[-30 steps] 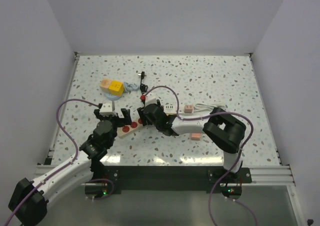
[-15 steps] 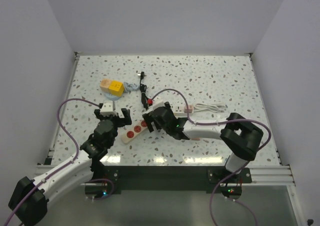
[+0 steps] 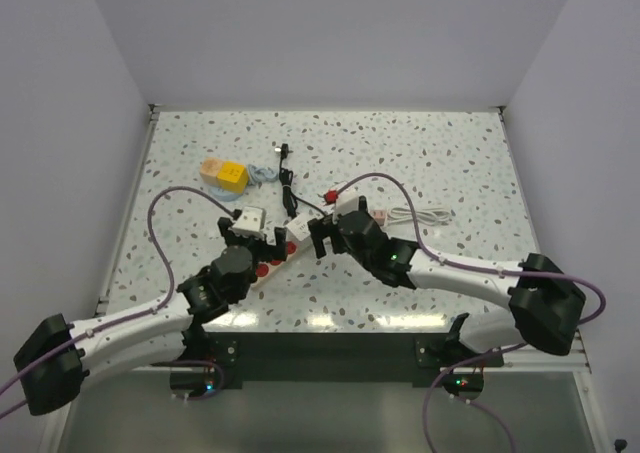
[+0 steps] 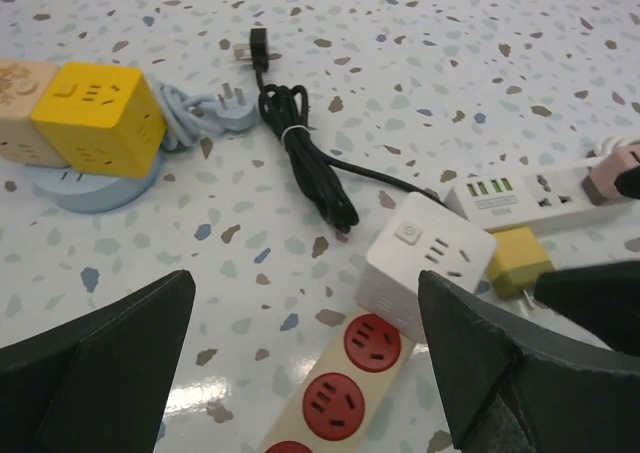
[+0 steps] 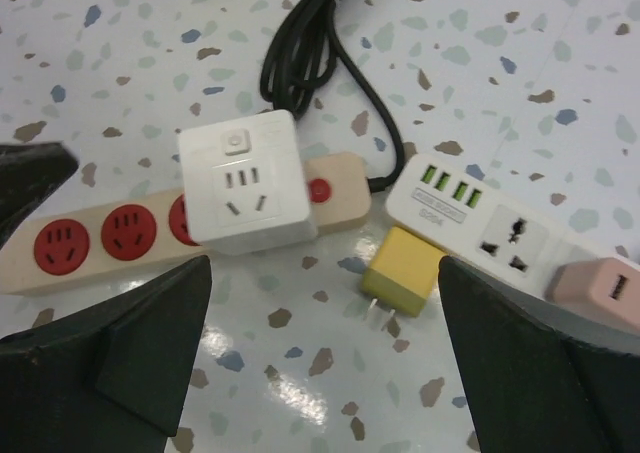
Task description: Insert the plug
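white arms (image 3: 130, 323), black joints, black tools (image 3: 252, 235), looping purple cables (image 3: 180, 191).

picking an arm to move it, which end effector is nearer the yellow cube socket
Left. The left end effector sits just nearer the robot than the yellow cube socket; the right end effector is farther off, to its right.

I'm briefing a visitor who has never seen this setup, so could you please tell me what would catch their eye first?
The white cube adapter sitting on the beige strip with red sockets, near the middle of the table, stands out first. A small yellow charger lies loose just beside it, prongs bare.
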